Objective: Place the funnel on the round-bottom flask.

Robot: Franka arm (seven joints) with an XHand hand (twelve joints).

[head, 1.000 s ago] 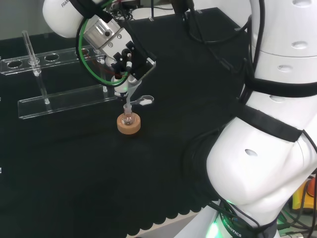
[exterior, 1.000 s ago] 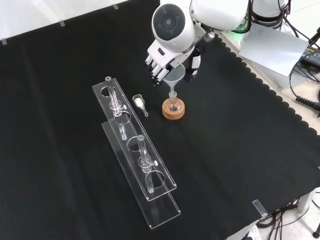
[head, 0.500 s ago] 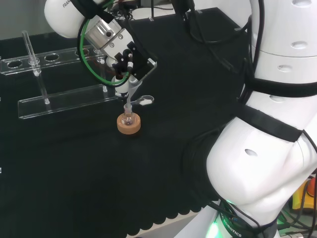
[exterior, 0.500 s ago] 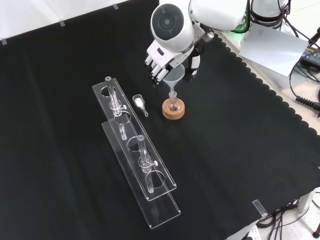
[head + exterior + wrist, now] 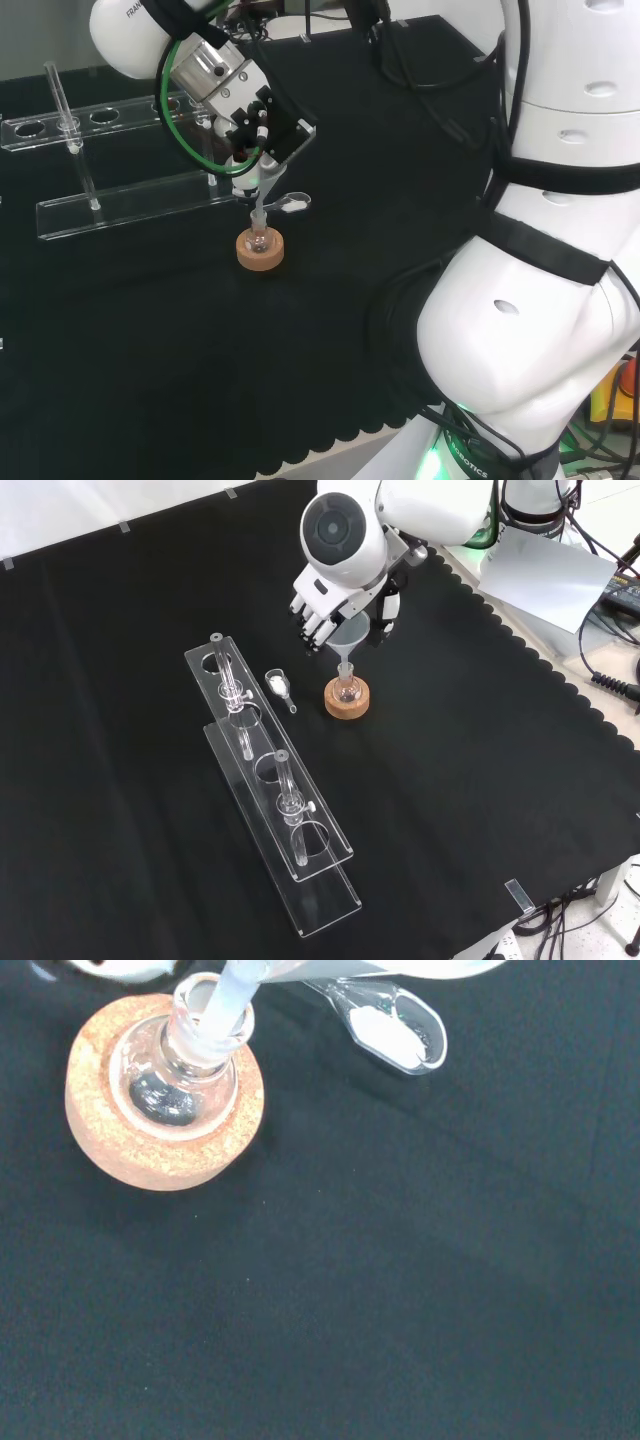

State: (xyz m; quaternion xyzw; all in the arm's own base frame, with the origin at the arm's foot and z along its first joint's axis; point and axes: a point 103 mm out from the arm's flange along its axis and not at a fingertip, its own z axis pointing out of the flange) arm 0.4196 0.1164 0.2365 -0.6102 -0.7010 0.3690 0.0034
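Hand (image 5: 335,605) curls round the funnel (image 5: 347,638), holding it upright so its stem, apparently just entering, meets the flask (image 5: 185,1070) neck; cork ring (image 5: 150,1145) steadies the flask.

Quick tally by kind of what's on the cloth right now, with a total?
Funnel, held by the hand: 1
Round-bottom flask: 1
Cork ring: 1
Scoop with white powder: 1
Clear rack: 1
Glass tubes: 2
Total: 7
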